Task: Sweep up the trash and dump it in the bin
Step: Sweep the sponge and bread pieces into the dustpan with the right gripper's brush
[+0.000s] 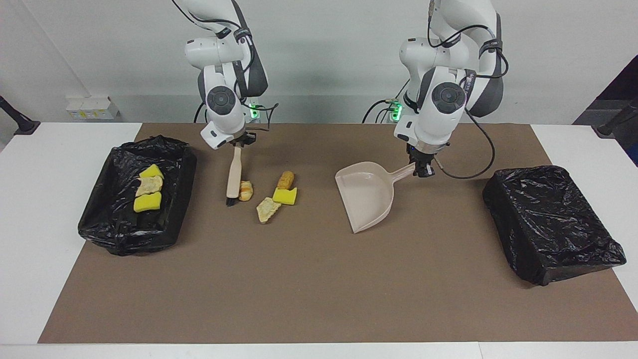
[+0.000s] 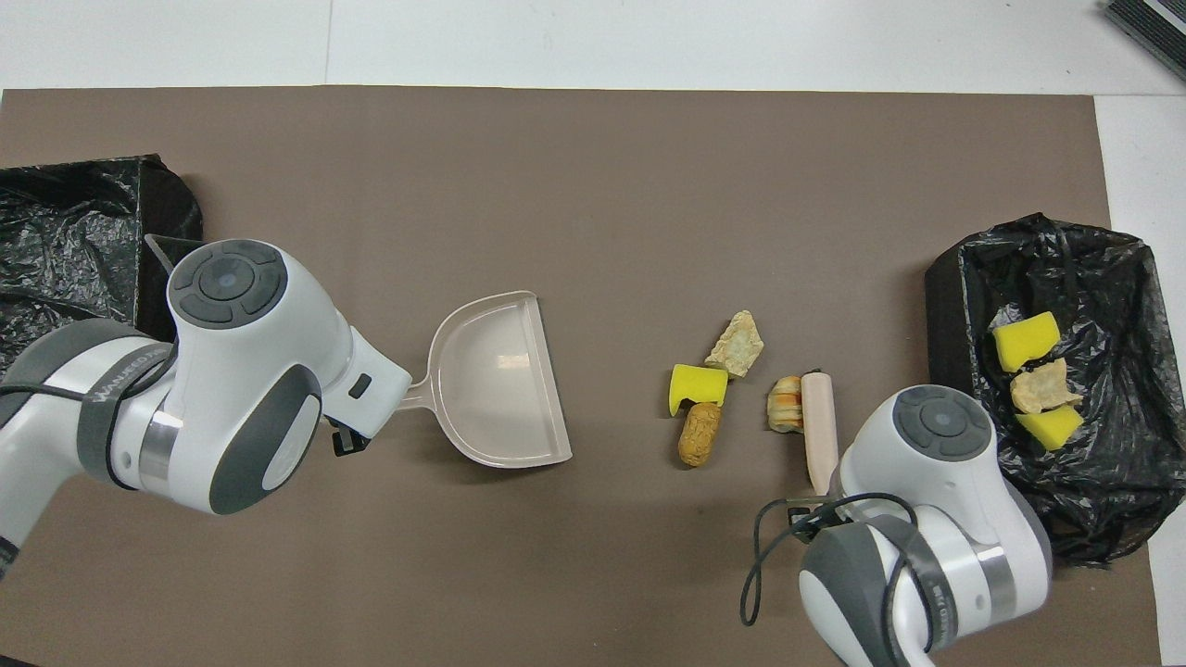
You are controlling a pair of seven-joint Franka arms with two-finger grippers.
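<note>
On the brown mat, right arm's end: the right gripper (image 1: 238, 144) is clamped on the top of the beige brush (image 1: 233, 174), which hangs nearly upright with its black bristles at the mat.
Brush contact: the bristle end sits against a small striped pastry piece (image 1: 245, 190), on the side away from the dustpan.
Left gripper: the left gripper (image 1: 421, 169) is clenched on the handle of the beige dustpan (image 1: 366, 199), whose open lip faces the scraps but lies well apart from them.
Loose trash: beside the striped piece lie a brown roll (image 1: 285, 179), a yellow sponge chunk (image 1: 285, 196) touching it, and a tan cracker piece (image 1: 267, 209) farthest from the robots.
Trash already binned: two yellow chunks and one tan piece rest in the open black-lined bin (image 1: 172, 229) at the right arm's end.
Other bin: a second black-bagged bin (image 1: 548, 224) stands at the left arm's end.
Risk, scatter: the four scraps are spread out, so one narrow brush stroke will likely push some and slip past others.
Risk, gap: with the dustpan so far off, light pieces may roll or veer aside before reaching its lip.
Risk, lip: if the lip rides above the mat, scraps may slide under it.
</note>
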